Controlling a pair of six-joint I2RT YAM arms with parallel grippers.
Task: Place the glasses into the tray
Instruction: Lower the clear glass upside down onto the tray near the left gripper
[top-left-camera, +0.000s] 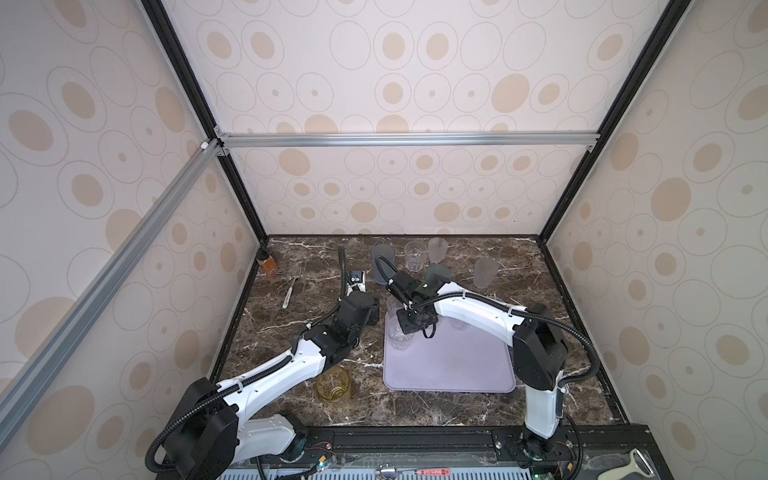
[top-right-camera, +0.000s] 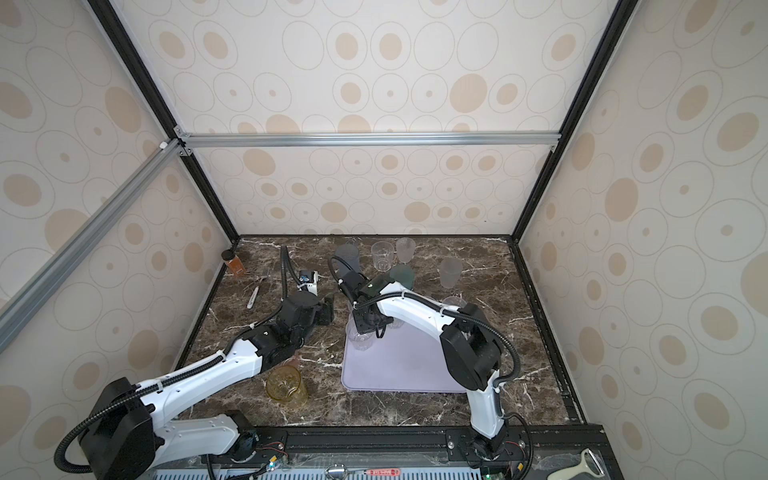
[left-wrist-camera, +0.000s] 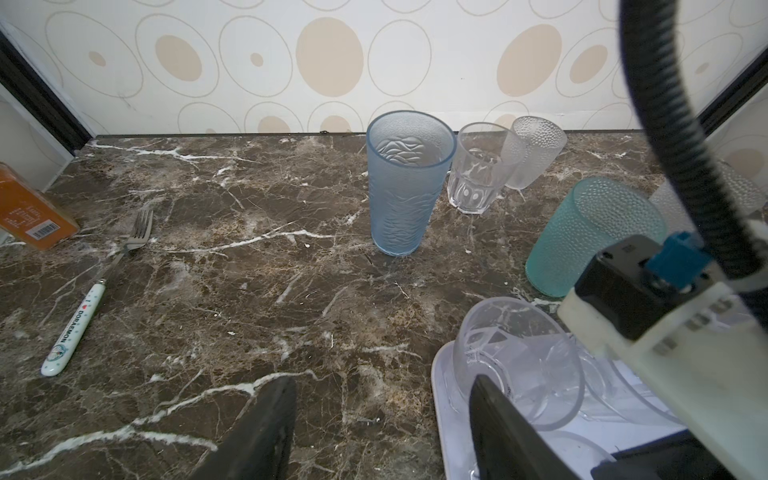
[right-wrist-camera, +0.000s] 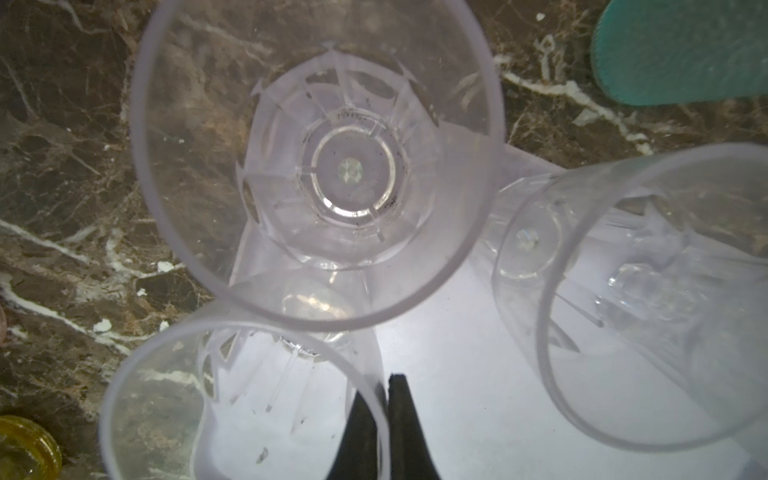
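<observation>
Right gripper (right-wrist-camera: 384, 415) was clamped on the rim of a clear tumbler (right-wrist-camera: 232, 399) in the tray's (top-left-camera: 449, 365) 10 o'clock corner. Left gripper (left-wrist-camera: 380, 399) hung spread and empty just outside that corner. Amber glass (top-left-camera: 332, 384) stood at the tray's 8 o'clock.

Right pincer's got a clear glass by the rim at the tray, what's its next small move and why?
Probably open the right pincer, slowly. The clear glass it pinches by the rim stands upright over a corner of the tray, close beside two other clear glasses; whether its base rests yet isn't visible.
</observation>
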